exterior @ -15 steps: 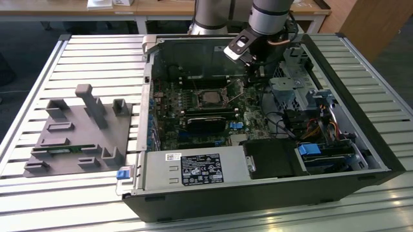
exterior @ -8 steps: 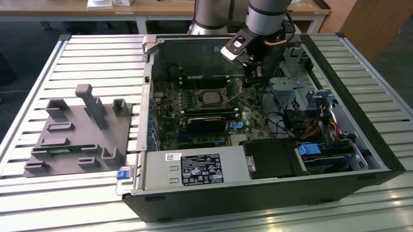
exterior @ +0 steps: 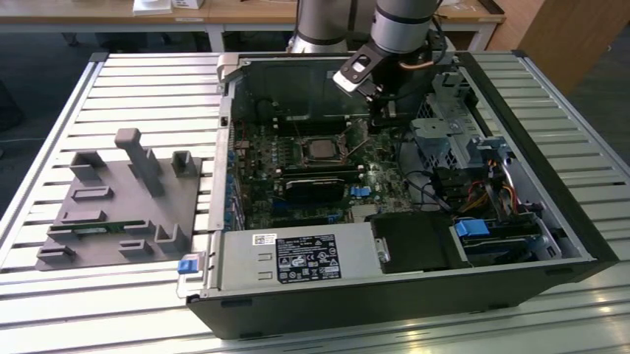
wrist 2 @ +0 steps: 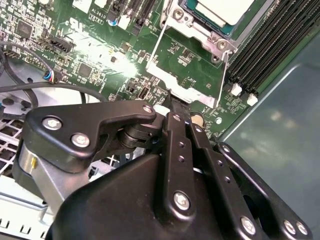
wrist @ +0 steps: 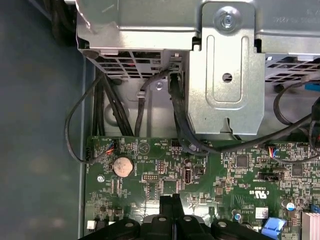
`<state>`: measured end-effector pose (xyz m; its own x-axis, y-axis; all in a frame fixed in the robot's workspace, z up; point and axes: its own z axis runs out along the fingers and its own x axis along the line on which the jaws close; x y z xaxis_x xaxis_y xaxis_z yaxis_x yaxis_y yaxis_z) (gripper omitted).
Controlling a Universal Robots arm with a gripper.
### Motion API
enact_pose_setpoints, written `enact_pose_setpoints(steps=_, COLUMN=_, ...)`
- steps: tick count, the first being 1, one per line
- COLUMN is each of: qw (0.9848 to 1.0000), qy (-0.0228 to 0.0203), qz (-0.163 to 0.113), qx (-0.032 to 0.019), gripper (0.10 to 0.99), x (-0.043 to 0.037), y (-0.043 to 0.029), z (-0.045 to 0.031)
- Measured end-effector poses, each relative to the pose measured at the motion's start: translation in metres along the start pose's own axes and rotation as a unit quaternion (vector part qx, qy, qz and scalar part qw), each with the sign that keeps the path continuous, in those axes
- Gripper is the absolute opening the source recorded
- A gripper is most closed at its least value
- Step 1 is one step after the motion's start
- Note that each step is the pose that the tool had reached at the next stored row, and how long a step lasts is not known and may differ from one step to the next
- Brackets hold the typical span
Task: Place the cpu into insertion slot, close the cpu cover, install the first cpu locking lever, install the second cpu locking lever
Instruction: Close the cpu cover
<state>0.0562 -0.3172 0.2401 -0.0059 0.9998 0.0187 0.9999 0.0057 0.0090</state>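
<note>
The cpu (wrist 2: pixel 220 9) is being cradled by the insertion slot (wrist 2: pixel 216 38), with its pale face being shown upward in the second wrist view. The cpu cover (wrist 2: pixel 186 85) is being seen raised off the slot and tilted, with green board being glimpsed through its window. The gripper (wrist 2: pixel 170 107) is being seen inside the open computer case (exterior: pixel 394 295), just beside the slot in the exterior view. Its fingers (wrist: pixel 166 205) are being pressed together with no gap, tips at the cover's free edge; whether that edge is being pinched cannot be told. The case is being carried by a slatted surface (exterior: pixel 147 81), beside a grey fixture (exterior: pixel 118 214).
</note>
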Motion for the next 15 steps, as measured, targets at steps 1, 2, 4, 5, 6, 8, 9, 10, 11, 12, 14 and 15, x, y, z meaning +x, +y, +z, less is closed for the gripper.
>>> enact_pose_setpoints(steps=1, qw=1.0000, qy=0.0000, qz=0.000, qx=0.0000, gripper=0.106, x=0.0000, y=-0.0003, z=0.0000)
enact_pose_setpoints(steps=2, qw=1.0000, qy=0.0000, qz=0.000, qx=0.0000, gripper=0.106, x=0.0000, y=-0.0006, z=0.0000)
enact_pose_setpoints(steps=4, qw=1.0000, qy=0.0000, qz=0.000, qx=0.0000, gripper=0.106, x=0.0000, y=-0.0014, z=0.0000)
enact_pose_setpoints(steps=5, qw=1.0000, qy=0.0000, qz=0.000, qx=0.0000, gripper=0.106, x=0.0000, y=-0.0020, z=0.0000)
enact_pose_setpoints(steps=6, qw=1.0000, qy=0.0000, qz=0.000, qx=0.0000, gripper=0.106, x=0.0000, y=-0.0028, z=0.0000)
enact_pose_setpoints(steps=8, qw=1.0000, qy=0.0000, qz=0.000, qx=0.0000, gripper=0.106, x=0.0000, y=-0.0043, z=0.0000)
enact_pose_setpoints(steps=9, qw=1.0000, qy=0.0000, qz=0.000, qx=0.0000, gripper=0.106, x=0.0000, y=-0.0050, z=-0.0001)
enact_pose_setpoints(steps=10, qw=1.0000, qy=0.0000, qz=0.000, qx=0.0000, gripper=0.106, x=0.0000, y=-0.0057, z=-0.0001)
enact_pose_setpoints(steps=11, qw=1.0000, qy=0.0000, qz=0.000, qx=0.0000, gripper=0.106, x=0.0001, y=-0.0065, z=0.0000)
enact_pose_setpoints(steps=12, qw=1.0000, qy=0.0000, qz=0.000, qx=0.0000, gripper=0.106, x=0.0000, y=-0.0071, z=-0.0001)
enact_pose_setpoints(steps=14, qw=1.0000, qy=0.0000, qz=0.000, qx=0.0000, gripper=0.106, x=0.0001, y=-0.0083, z=-0.0001)
enact_pose_setpoints(steps=15, qw=1.0000, qy=0.0000, qz=0.000, qx=0.0000, gripper=0.106, x=0.0000, y=-0.0089, z=-0.0001)
